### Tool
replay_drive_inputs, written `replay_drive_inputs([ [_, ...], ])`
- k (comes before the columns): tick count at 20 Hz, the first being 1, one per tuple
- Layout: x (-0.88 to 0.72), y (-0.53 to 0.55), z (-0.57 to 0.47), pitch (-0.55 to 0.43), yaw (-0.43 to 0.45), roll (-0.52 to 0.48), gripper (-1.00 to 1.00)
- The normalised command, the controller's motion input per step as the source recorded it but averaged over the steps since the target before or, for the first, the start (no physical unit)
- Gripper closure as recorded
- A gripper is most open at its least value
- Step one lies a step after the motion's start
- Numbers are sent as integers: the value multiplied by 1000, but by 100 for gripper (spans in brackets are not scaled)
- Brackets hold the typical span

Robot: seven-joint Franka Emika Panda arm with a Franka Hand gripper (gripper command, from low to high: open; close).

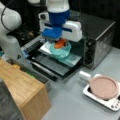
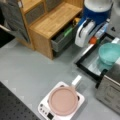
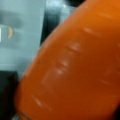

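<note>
My fingers were pinched on the orange carrot (image 1: 60, 44), which filled most of the wrist view (image 3: 75, 67). My gripper (image 1: 59, 41) hung high up, off to the side of the teal bowl (image 1: 61, 51), the carrot's tip at the bowl's rim in a front view, beside the bowl (image 2: 109, 53) in the other angle, where the carrot (image 2: 93, 40) showed as a small orange spot under my gripper (image 2: 93, 37). The bowl sat on the open door (image 1: 66, 61) of the dark oven (image 1: 98, 45). Toward a front view's bottom right stood a pink pan (image 1: 103, 87) on a white hotplate (image 1: 112, 103). A wooden cabinet (image 1: 22, 90) stood at the left.
</note>
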Motion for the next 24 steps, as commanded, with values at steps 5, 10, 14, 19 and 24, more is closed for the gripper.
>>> replay_drive_inputs([
  [5,-431,204,-243,-230,-203,164,100],
  [10,-385,218,-189,-180,-174,145,100],
  [14,-230,271,-170,-160,-160,92,100],
  [19,-85,320,-137,-141,-159,91,100],
  [24,34,226,-29,-102,-178,144,100],
])
